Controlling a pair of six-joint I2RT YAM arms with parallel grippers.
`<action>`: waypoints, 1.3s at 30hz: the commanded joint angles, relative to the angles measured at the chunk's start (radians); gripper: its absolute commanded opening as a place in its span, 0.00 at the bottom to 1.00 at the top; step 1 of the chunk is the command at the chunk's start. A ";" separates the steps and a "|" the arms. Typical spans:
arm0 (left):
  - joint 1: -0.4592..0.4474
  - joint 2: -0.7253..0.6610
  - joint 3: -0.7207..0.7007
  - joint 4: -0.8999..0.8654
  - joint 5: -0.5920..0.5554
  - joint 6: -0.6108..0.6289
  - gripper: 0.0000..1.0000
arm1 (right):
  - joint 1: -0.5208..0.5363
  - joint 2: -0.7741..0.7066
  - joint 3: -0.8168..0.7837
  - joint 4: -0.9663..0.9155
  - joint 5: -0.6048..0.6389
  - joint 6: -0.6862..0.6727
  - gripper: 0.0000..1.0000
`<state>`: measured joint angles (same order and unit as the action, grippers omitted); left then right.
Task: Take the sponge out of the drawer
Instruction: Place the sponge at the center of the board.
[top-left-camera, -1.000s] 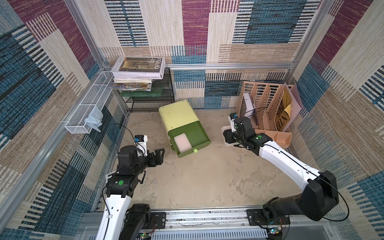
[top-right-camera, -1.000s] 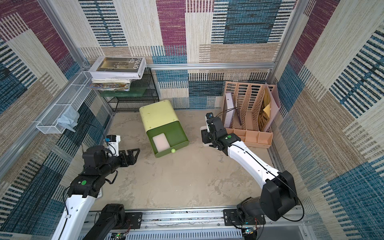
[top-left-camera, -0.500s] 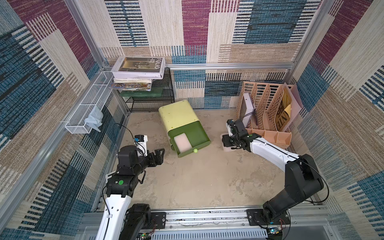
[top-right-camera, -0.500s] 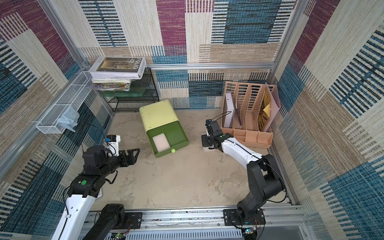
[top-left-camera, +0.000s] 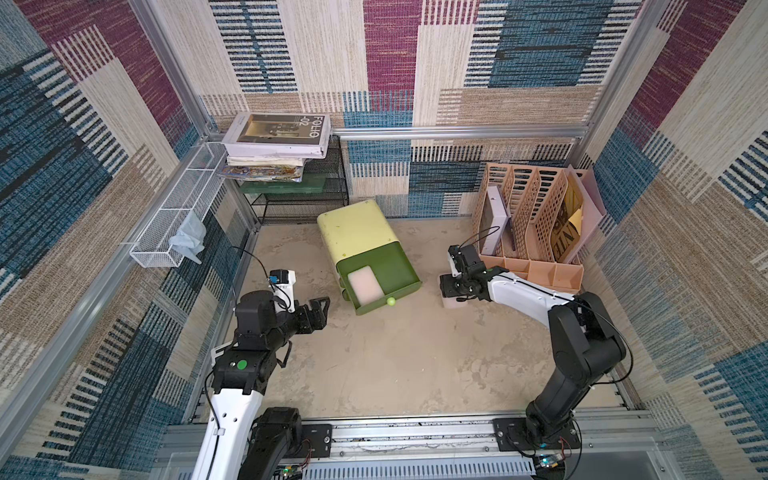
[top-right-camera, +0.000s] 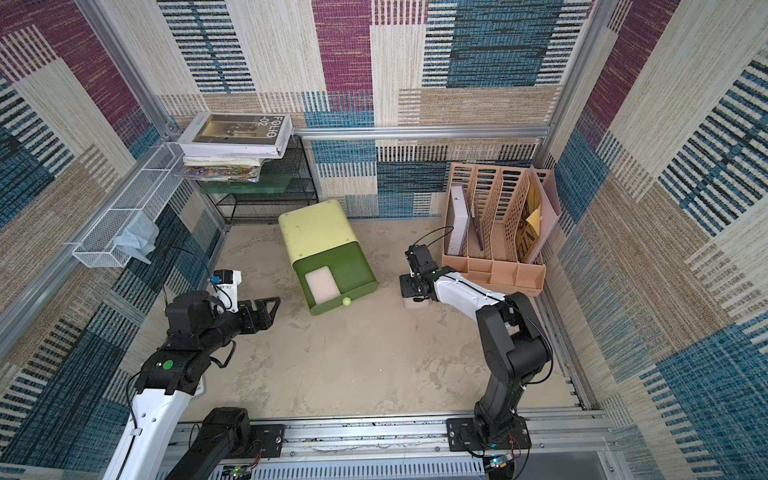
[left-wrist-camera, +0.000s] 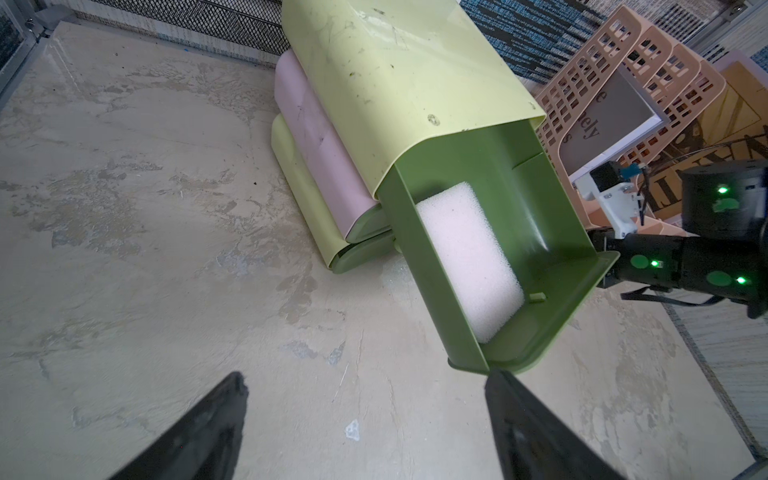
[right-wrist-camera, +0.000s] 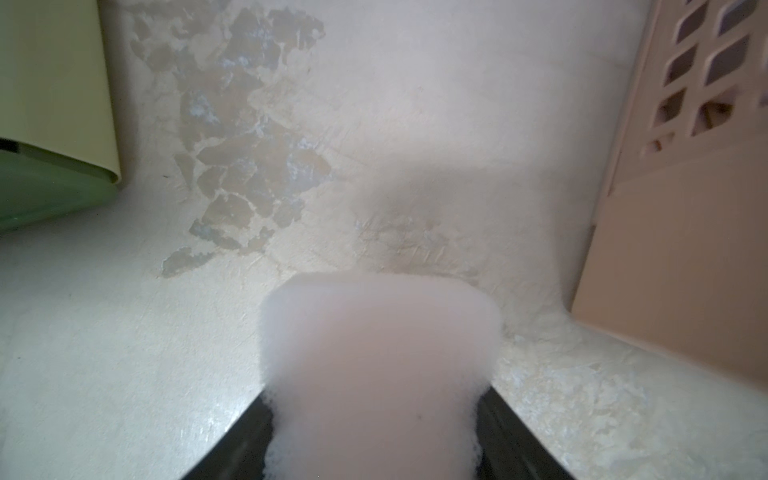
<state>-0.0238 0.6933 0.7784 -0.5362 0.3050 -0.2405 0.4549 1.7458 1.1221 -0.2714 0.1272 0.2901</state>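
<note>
The dark green drawer (top-left-camera: 401, 266) stands pulled out of the pale green cabinet (top-left-camera: 355, 228). A pale pink sponge (top-left-camera: 365, 284) (left-wrist-camera: 469, 262) lies flat inside it. A second pale sponge (right-wrist-camera: 378, 332) (top-left-camera: 453, 303) sits low on the table to the right of the drawer. My right gripper (right-wrist-camera: 374, 399) (top-left-camera: 451, 291) is starting to open around it, both fingers still against its sides. My left gripper (left-wrist-camera: 365, 376) (top-left-camera: 320, 313) hangs open and empty to the left of the drawer front, pointing at it.
A peach file organizer (top-left-camera: 536, 220) with papers stands at the back right, close behind the right gripper. A black wire shelf (top-left-camera: 299, 199) carrying books (top-left-camera: 278, 141) fills the back left corner. A white mesh basket (top-left-camera: 174, 224) hangs on the left wall.
The right arm has folded and lowered its sponge down to the table, a little nearer the front. The left arm and the drawer have not moved.
</note>
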 joint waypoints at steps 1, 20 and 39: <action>0.002 0.000 0.004 0.018 0.011 0.003 0.92 | 0.007 0.026 0.010 -0.003 0.012 0.015 0.66; 0.004 -0.002 0.002 0.022 0.023 -0.001 0.92 | 0.014 0.107 0.039 -0.045 0.045 0.035 0.77; 0.007 0.007 0.003 0.028 0.032 -0.004 0.92 | 0.007 0.050 0.059 -0.081 0.057 0.035 0.86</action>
<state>-0.0196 0.6998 0.7784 -0.5358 0.3267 -0.2485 0.4633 1.8225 1.1713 -0.3408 0.1822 0.3183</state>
